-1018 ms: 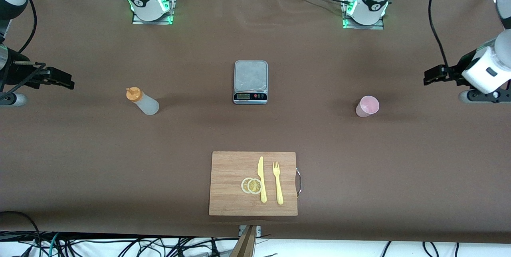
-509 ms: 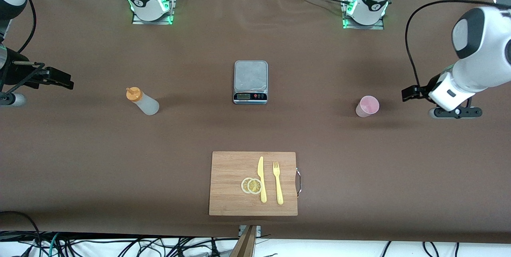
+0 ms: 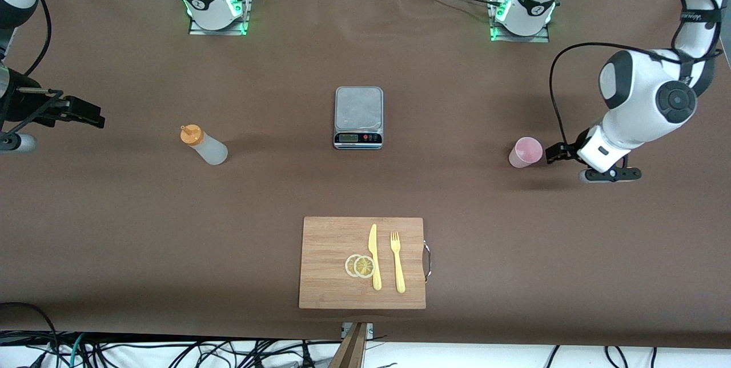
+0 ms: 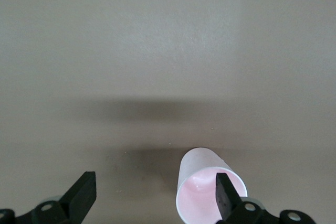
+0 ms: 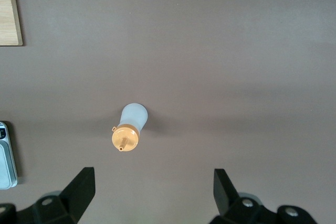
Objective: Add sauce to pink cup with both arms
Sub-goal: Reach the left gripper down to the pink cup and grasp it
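Note:
The pink cup (image 3: 526, 152) stands upright toward the left arm's end of the table. My left gripper (image 3: 553, 154) hangs low right beside it, open. In the left wrist view the cup (image 4: 202, 184) shows its pink inside, and one black fingertip (image 4: 226, 198) overlaps its rim; nothing is gripped. The sauce bottle (image 3: 203, 144), whitish with an orange cap, stands toward the right arm's end. My right gripper (image 3: 85, 114) waits open over that end of the table, apart from the bottle. The right wrist view looks down on the bottle (image 5: 128, 129), ahead of the open gripper (image 5: 152, 192).
A kitchen scale (image 3: 358, 118) sits mid-table between bottle and cup. Nearer the front camera lies a wooden cutting board (image 3: 328, 242) with a yellow knife (image 3: 374, 256), a fork (image 3: 397, 262) and lemon slices (image 3: 360, 266). Brown cloth covers the table.
The left arm has swung in from the table's end and come down, bringing its gripper up beside the cup. The right arm has barely moved.

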